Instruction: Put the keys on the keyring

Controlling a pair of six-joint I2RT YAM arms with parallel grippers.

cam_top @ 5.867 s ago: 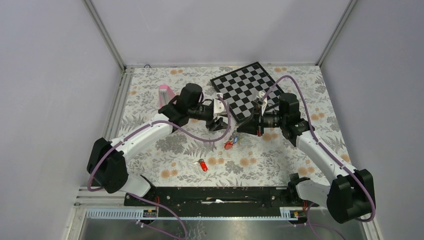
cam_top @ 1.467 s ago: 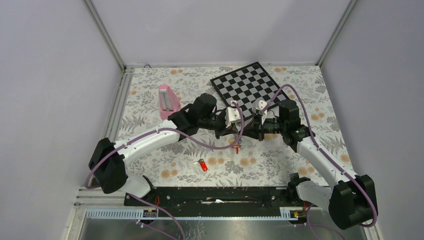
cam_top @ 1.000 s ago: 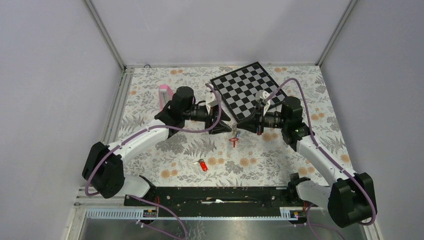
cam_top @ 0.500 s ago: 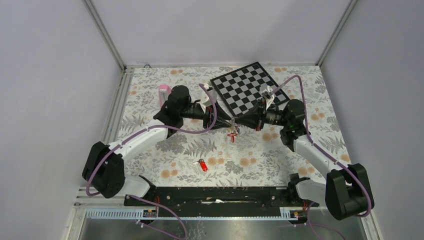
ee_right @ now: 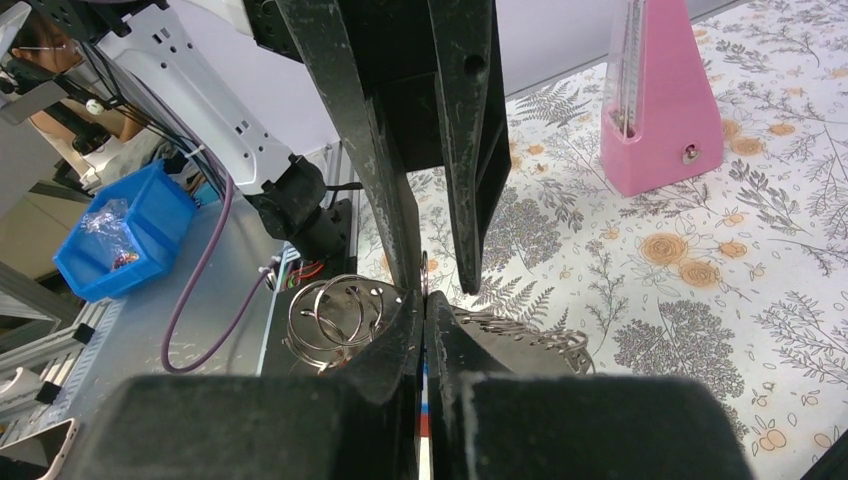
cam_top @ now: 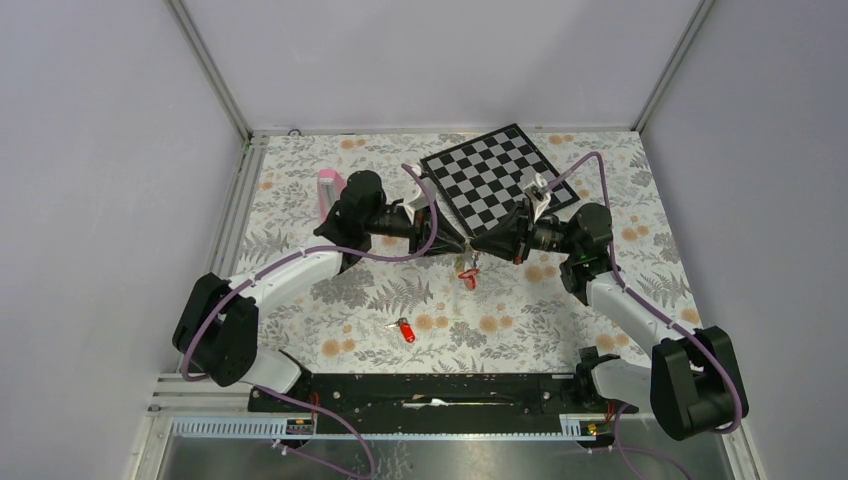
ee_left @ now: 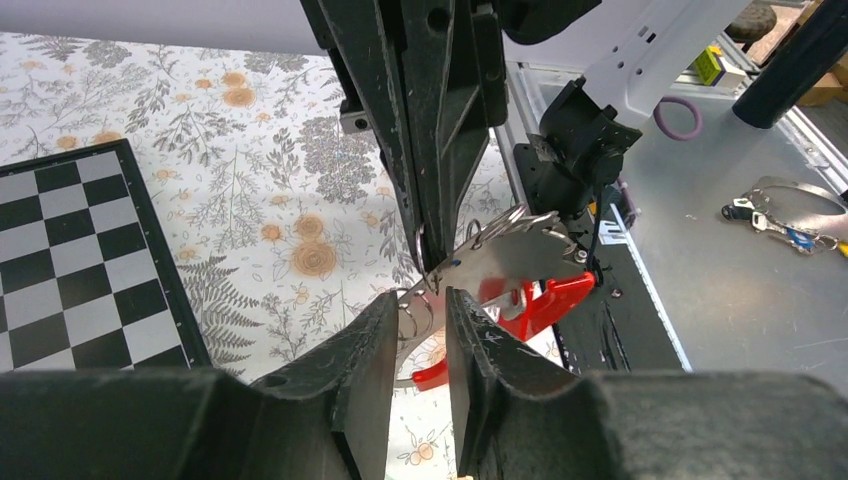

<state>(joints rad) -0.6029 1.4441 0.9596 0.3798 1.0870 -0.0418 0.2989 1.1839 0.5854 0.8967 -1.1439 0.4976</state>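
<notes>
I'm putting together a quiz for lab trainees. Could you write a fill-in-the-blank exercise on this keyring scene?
1. The loose key lying on the table has a ___ tag.
2. The pink block stands on the ___ arm's side.
3. The right tool is ___ on the keyring, held up above the table.
Missing words: red; left; shut.

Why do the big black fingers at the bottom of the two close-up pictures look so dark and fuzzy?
Left wrist view: the left gripper sits right by the lens, so it looks huge, dark and soft-edged, while the checkerboard behind is crisp. Right wrist view: same for the right gripper; the pink block is sharp. Top external view: even light, no glare.
</notes>
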